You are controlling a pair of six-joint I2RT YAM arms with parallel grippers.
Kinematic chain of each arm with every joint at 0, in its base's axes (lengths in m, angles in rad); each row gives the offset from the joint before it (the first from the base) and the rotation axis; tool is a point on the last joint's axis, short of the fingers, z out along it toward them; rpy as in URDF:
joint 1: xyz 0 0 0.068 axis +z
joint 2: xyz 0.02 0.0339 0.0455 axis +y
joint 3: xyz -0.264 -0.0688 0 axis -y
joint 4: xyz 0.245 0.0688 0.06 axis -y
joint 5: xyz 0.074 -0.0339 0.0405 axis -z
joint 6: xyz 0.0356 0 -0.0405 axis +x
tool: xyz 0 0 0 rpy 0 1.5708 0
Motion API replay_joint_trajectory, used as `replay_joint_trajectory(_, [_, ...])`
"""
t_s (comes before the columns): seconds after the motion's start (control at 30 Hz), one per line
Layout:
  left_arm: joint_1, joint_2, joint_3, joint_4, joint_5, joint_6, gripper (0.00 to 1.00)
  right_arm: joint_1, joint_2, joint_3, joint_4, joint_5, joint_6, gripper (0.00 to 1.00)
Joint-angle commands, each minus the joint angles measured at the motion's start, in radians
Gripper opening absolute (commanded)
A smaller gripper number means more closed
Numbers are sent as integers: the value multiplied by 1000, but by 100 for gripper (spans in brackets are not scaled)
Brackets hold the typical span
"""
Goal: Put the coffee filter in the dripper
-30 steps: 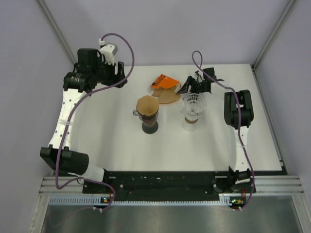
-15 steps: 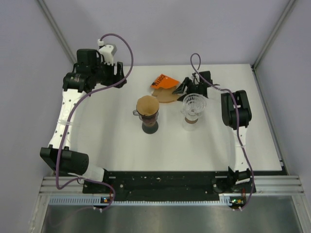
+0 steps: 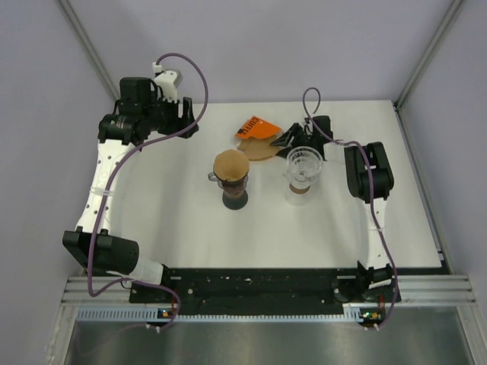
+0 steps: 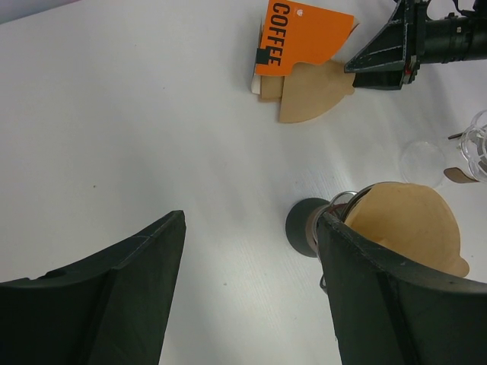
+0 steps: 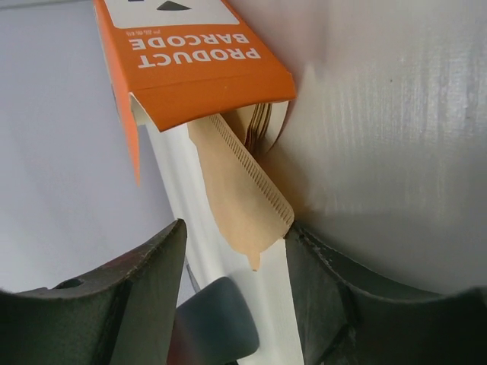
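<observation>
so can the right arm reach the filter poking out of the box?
Probably yes. The right gripper is at the mouth of the orange box, jaws open on either side of the filter tip. Nothing blocks it; the clear dripper stands beside the arm.

Orange filter box (image 3: 255, 126) bears black and white lettering; tan filters (image 3: 264, 150) protruding from it show a ridged seam; white table (image 3: 175, 205) lies beneath; clear dripper (image 3: 303, 163) stands near it.

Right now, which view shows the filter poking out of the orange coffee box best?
Right wrist: the filter fills mid-frame, ribbed seam visible, tip between the fingers of the right hand. Left wrist shows most of its fan shape poking from the orange box, farther off. Top external shows only a small tan patch.
</observation>
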Motion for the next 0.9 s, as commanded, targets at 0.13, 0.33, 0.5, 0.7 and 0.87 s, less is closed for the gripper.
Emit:
replay_joint_trajectory(0.13, [9, -45, -9, 47, 20, -3, 75, 11, -21, -17, 230, 48, 162, 50])
replay_joint_trajectory(0.33, [10, -42, -12, 49, 26, -3, 76, 11, -3, -22, 261, 71, 199, 48])
replay_joint_trajectory(0.5, [12, -45, -15, 49, 32, -3, 76, 12, 8, -11, 241, 81, 196, 47])
replay_joint_trajectory(0.7, [12, -42, -20, 52, 37, -5, 76, 23, 28, 27, 187, 87, 158, 39])
replay_joint_trajectory(0.87, [13, -47, -21, 50, 38, -3, 76, 24, 48, 39, 169, 90, 144, 25])
